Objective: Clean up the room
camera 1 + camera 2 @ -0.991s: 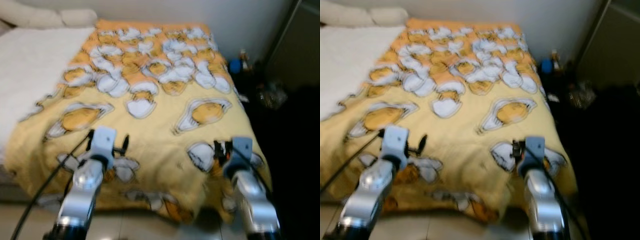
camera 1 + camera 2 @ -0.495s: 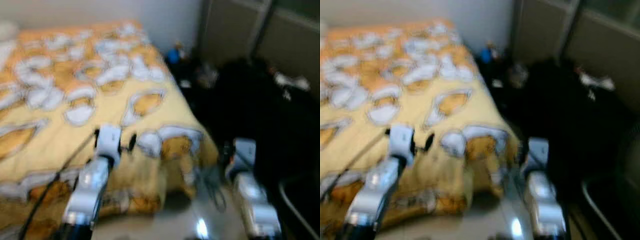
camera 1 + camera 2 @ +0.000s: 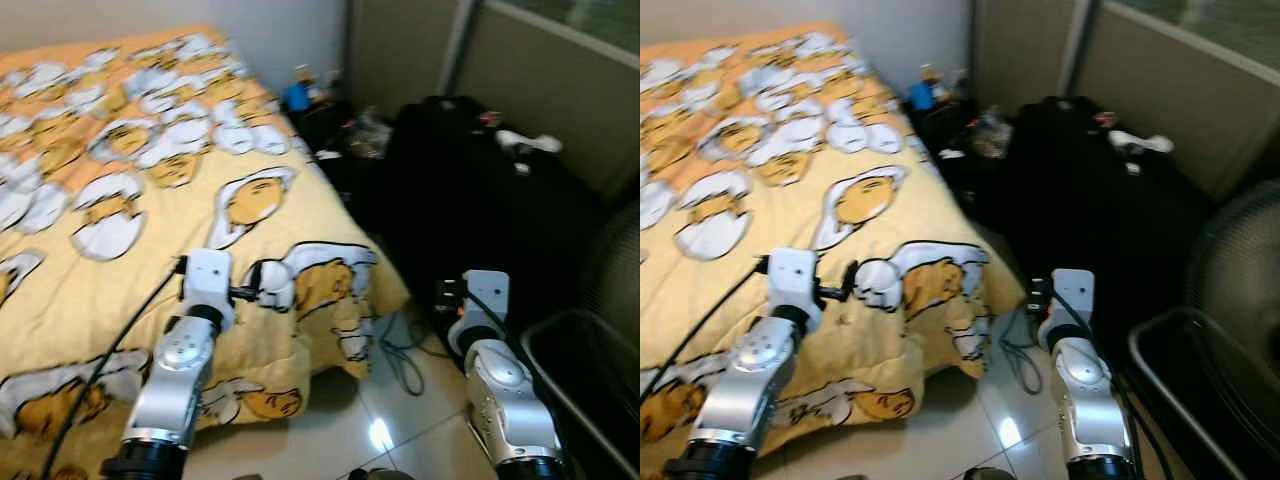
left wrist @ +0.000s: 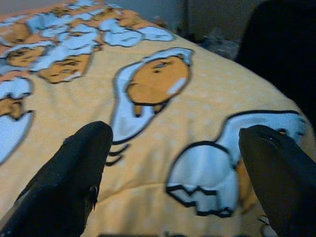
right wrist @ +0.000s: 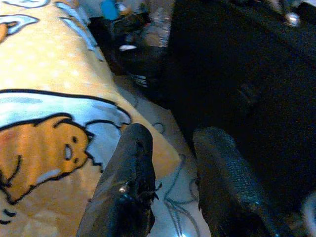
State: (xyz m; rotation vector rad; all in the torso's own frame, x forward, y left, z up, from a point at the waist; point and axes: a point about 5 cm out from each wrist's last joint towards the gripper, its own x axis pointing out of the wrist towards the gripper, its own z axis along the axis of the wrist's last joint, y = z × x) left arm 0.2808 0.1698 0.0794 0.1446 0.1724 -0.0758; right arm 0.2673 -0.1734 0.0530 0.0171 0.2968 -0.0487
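Observation:
A bed with a yellow blanket [image 3: 120, 210] printed with egg figures lies on the left; its corner hangs down to the tiled floor [image 3: 400, 420]. My left gripper [image 3: 248, 293] hovers over that corner, open, its black fingers [image 4: 79, 168] wide apart above the blanket [image 4: 148, 128] with nothing between them. My right gripper [image 3: 448, 296] hangs over the floor beside the bed, open by a narrow gap and empty; its fingers [image 5: 131, 182] point at the floor between the blanket's edge [image 5: 44, 123] and a black bag [image 5: 247, 74].
A big black bag [image 3: 470, 190] lies right of the bed with a white object [image 3: 528, 143] on top. Small clutter and a blue item [image 3: 296, 96] sit by the wall. Loose cables [image 3: 400, 355] lie on the floor. A black frame [image 3: 575, 370] and fan grille [image 3: 612, 265] stand at right.
The camera has swung to the right, so the bed slid left and the black bag, cables and fan came into view. The picture is sharp now. Both arms have swung along with the camera.

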